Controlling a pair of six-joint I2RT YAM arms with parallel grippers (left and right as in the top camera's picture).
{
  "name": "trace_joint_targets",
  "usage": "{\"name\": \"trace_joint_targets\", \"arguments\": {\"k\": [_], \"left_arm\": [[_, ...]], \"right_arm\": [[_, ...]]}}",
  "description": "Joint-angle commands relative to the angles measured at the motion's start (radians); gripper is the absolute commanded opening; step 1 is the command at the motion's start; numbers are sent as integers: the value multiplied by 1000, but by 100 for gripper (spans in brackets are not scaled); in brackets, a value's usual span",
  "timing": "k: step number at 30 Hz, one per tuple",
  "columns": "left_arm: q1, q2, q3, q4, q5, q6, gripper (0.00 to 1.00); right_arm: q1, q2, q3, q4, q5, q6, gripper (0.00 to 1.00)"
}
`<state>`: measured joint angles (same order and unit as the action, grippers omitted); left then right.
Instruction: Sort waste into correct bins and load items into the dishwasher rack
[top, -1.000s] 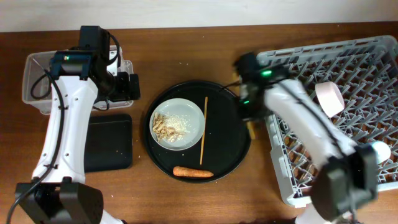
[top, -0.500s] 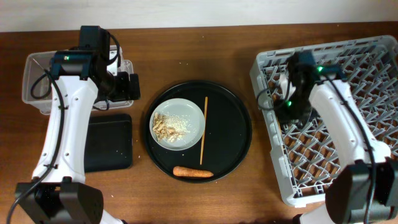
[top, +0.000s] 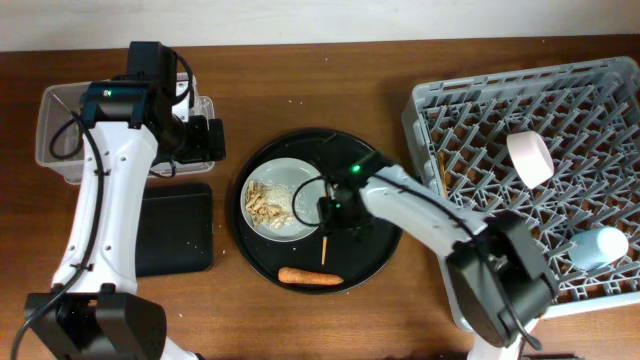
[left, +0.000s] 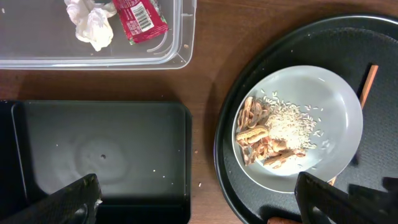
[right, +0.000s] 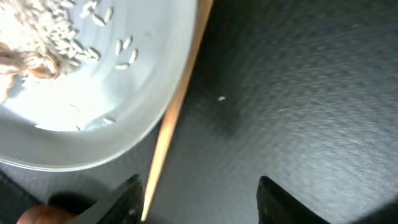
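Observation:
A pale plate (top: 287, 197) with beige food scraps (left: 267, 134) lies on the round black tray (top: 375, 250). One wooden chopstick (right: 168, 124) lies along the plate's right rim. My right gripper (right: 199, 205) hangs low over it, open, and the chopstick runs just inside its left finger (right: 127, 199). An orange carrot (top: 309, 277) rests at the tray's front. My left gripper (left: 202, 199) is open and empty, over the gap between the flat black tray (left: 99, 155) and the round tray. The clear tub (left: 124, 59) holds a red wrapper (left: 138, 15) and a white scrap (left: 90, 25).
The grey dishwasher rack (top: 470, 120) fills the right side. It holds a white-pink bowl (top: 529, 157) and a light-blue cup (top: 598, 247). My right arm stretches from the rack's front corner across the round tray. The clear tub (top: 60, 130) stands at the far left.
My right arm swung from over the rack back to the round tray, coming down at the chopstick, and its jaws opened. The left arm has not moved.

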<state>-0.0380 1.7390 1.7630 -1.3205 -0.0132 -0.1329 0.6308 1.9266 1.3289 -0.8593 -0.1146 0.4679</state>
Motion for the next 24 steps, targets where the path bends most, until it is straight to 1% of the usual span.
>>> {"name": "trace_joint_targets", "arguments": {"k": [1,7,8,10,11,12,13,15,17,19,22,23,24], "left_arm": [[-1,0,-3,1,-10,-12,99],[-1,0,-3,2,-10,-12,99],[-1,0,-3,2,-10,-12,99],[-1,0,-3,2,-10,-12,99],[-1,0,-3,2,-10,-12,99],[-1,0,-3,2,-10,-12,99],[-1,0,-3,2,-10,-12,99],[-1,0,-3,2,-10,-12,99],[-1,0,-3,2,-10,-12,99],[-1,0,-3,2,-10,-11,99],[-1,0,-3,2,-10,-12,99],[-1,0,-3,2,-10,-12,99],[-1,0,-3,2,-10,-12,99]], "right_arm": [[34,58,-3,27,56,73,57],[37,129,-3,53,82,118,56],[36,131,-3,39,114,146,49],[31,131,-3,14,165,170,39],[23,131,-3,11,164,170,38],[13,131,-3,6,164,169,29],[9,131,-3,6,161,169,17],[2,130,-3,3,152,169,4],[-9,122,-2,-5,153,154,4],[-34,73,26,-22,158,69,4],[-150,-79,160,-122,160,-77,4],[-214,-140,231,-196,161,-156,4],[-255,-173,266,-240,161,-198,4]]}}
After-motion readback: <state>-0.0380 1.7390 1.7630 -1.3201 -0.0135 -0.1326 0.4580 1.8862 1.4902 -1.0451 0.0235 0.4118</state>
